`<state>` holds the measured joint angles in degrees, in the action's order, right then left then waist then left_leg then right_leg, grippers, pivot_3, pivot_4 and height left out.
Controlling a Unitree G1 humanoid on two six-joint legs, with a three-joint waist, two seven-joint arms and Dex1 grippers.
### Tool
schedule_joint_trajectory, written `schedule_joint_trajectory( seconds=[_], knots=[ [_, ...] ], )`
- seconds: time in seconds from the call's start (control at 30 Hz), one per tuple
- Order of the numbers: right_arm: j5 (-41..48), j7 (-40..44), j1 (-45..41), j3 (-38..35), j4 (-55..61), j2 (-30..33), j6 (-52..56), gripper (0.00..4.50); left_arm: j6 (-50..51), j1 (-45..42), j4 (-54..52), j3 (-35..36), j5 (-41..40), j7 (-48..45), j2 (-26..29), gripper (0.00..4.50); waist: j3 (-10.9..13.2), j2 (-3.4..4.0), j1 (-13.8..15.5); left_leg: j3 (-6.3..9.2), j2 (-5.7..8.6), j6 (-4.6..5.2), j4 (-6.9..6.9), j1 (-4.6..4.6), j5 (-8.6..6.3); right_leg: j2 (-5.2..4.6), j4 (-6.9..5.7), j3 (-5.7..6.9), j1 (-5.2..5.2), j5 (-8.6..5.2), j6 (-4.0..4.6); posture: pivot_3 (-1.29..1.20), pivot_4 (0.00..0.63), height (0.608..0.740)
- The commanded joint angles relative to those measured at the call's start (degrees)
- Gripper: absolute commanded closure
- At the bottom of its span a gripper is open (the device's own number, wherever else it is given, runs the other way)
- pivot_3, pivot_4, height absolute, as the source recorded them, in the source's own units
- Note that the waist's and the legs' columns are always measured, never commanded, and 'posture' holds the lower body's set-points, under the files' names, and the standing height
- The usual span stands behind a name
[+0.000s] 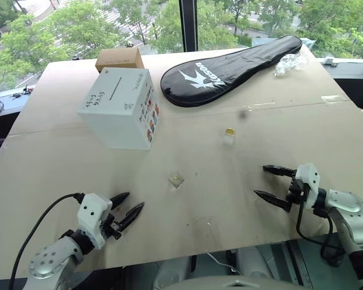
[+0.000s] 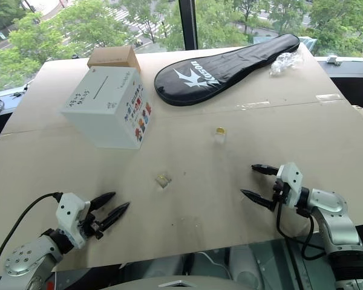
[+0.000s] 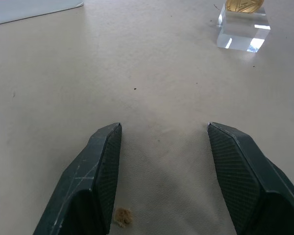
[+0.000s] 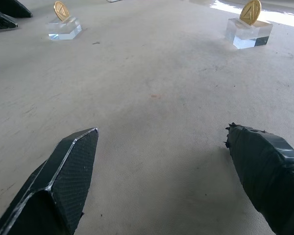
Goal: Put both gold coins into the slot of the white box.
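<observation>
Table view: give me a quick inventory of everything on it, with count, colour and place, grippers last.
gold coins: 2, gold, each upright on a clear cube; one mid-table, one farther right
clear cubes: 2, transparent, under the coins
white box: 1, white, far left; slot on top
brown box: 1, brown, behind the white box
racket cover: 1, black, far centre-right
crumpled plastic: 1, clear, far right
table: 1, beige
left gripper: open, near left
right gripper: open, near right
</observation>
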<state>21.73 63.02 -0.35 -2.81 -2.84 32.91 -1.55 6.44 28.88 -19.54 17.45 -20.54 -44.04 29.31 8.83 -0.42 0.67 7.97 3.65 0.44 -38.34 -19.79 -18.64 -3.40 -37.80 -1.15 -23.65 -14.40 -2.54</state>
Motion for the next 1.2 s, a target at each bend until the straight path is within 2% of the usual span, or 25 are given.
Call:
schedule_joint_trajectory(
  seconds=[0.03,0.8,0.9,1.0,1.1,1.2],
  knots=[
    [1.08,0.21,0.05,-1.31,1.44,0.65,-0.20,0.00,-1.25,0.17,-0.93,0.41,-0.54,-0.33,0.38,1.68,0.00,0.00,0.00,0.00,0.00,0.00,0.00,0.00,0.00,0.00,0.00,0.00,0.00,0.00,0.00,0.00,0.150,0.740],
    [1.77,-2.27,-2.78,-1.82,2.18,0.06,2.54,0.00,-1.38,0.18,-0.89,1.61,-2.50,-1.42,0.04,1.68,0.00,0.00,-0.04,0.00,0.00,0.00,0.00,0.00,0.00,0.00,0.00,0.00,0.00,0.00,0.00,0.00,0.150,0.740],
    [2.06,-6.04,-7.30,-1.91,1.57,-1.23,5.98,0.00,0.17,-0.73,-1.95,3.06,-6.11,-3.27,1.43,1.68,0.01,0.02,-0.32,-0.01,0.00,0.00,0.00,0.00,0.00,0.00,-0.01,-0.01,0.00,0.00,0.00,0.00,0.150,0.740],
    [0.84,-9.57,-16.06,-0.01,-1.08,-3.61,9.74,0.00,3.43,-2.93,-4.27,5.09,-11.75,-6.23,4.70,1.68,0.03,0.04,-0.84,-0.01,-0.02,-0.01,-0.01,0.02,0.01,0.02,-0.07,-0.01,-0.01,0.00,0.01,0.00,0.150,0.740],
    [-1.56,-11.49,-25.05,1.86,-7.33,-5.73,12.08,0.00,9.25,-4.93,-7.07,7.01,-19.20,-8.46,8.54,1.68,0.04,0.06,-1.41,0.01,-0.03,-0.02,-0.02,0.02,0.01,0.04,-0.09,0.02,-0.01,0.00,0.01,0.00,0.150,0.740],
    [-3.08,-11.49,-33.12,3.70,-15.41,-8.04,14.61,0.00,12.12,-7.75,-8.83,8.42,-21.49,-8.49,11.71,1.68,0.04,0.06,-1.57,0.01,-0.02,-0.01,0.02,-0.01,0.01,0.03,-0.02,0.02,-0.05,0.01,0.01,0.00,0.150,0.740]
  ],
)
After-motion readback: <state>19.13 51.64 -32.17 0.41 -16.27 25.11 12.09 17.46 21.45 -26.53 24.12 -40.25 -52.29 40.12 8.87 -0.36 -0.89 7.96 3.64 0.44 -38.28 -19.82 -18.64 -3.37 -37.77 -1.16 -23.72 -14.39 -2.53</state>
